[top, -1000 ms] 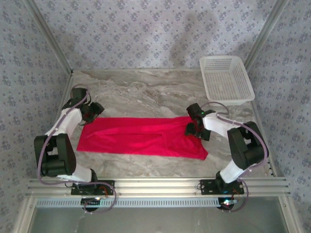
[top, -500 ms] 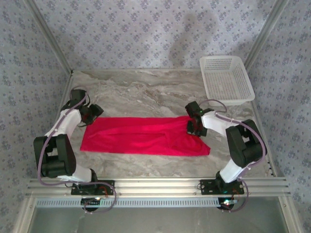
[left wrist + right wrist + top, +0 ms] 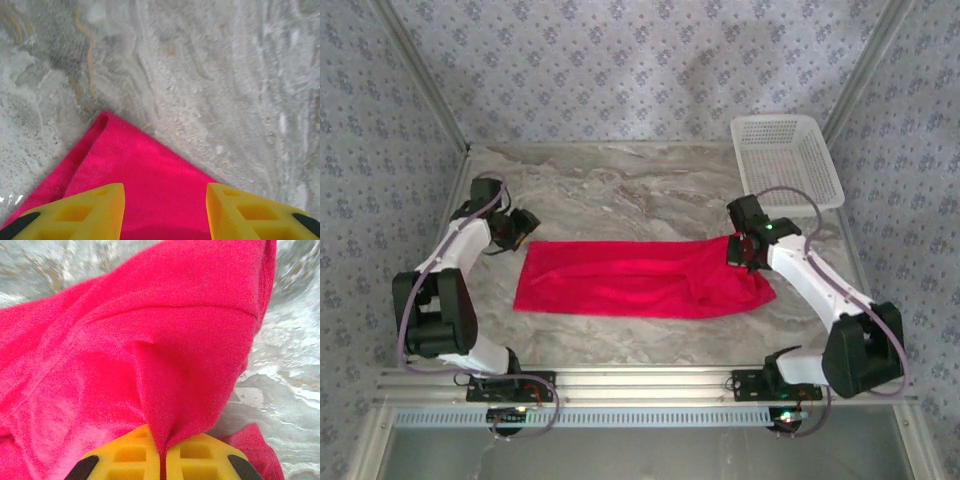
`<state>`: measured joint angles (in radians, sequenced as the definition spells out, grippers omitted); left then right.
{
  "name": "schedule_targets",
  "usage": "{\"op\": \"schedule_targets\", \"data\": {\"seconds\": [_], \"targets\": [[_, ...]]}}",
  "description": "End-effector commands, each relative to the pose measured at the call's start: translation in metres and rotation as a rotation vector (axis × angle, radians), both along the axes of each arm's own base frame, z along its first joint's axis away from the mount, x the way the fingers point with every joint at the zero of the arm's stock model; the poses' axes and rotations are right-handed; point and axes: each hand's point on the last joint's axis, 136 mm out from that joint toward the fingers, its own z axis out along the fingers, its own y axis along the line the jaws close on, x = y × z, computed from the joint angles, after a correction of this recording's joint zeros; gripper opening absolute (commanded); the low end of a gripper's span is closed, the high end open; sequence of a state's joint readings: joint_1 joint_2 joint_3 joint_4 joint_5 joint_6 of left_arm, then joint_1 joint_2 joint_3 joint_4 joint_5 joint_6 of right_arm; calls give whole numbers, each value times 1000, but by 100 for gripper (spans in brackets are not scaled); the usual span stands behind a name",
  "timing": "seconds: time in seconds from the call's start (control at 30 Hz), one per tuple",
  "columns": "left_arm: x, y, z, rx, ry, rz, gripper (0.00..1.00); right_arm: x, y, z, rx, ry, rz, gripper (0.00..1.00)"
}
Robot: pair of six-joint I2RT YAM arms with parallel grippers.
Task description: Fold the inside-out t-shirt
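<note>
– Red cloth on grey marble, so where did it lie?

– The t-shirt [image 3: 640,280] lay across the middle of the worktop [image 3: 620,190] as one long flat band, running from the left side toward the right side.

– And the two grippers?

– The right gripper [image 3: 162,450] was at the right end of the band. Its yellow fingers were pressed together on a raised ridge of the cloth. The left gripper [image 3: 165,200] was at the far left corner of the band with its jaws spread. The cloth lay flat under them and nothing was pinched between them.

– How far was the folding, in your opinion?

– About halfway, I judged. The shirt looked already folded lengthwise, because no sleeve stuck out. The ends were not yet brought together, so the cross folds were left to do, and the right end was bunched and needed smoothing. I could not find the tag. The white mesh basket [image 3: 785,165] stood in the far right corner, apart from the shirt.
</note>
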<state>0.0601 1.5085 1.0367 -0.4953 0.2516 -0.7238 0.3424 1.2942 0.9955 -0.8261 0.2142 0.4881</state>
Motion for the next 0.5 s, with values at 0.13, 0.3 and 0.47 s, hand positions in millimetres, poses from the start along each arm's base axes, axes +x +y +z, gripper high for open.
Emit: {"op": "schedule_targets", "data": {"seconds": [0.13,0.3,0.47], "targets": [[-5,13,37,-57,-86,56,46,-12,35,74,91,-128,72,4],[-6,25,43,-83,-107,98,46,-12,94,108,162,-197,156,4],[-9,28,42,-109,-113,110,46,-12,166,129,179,-237,283,4]]}}
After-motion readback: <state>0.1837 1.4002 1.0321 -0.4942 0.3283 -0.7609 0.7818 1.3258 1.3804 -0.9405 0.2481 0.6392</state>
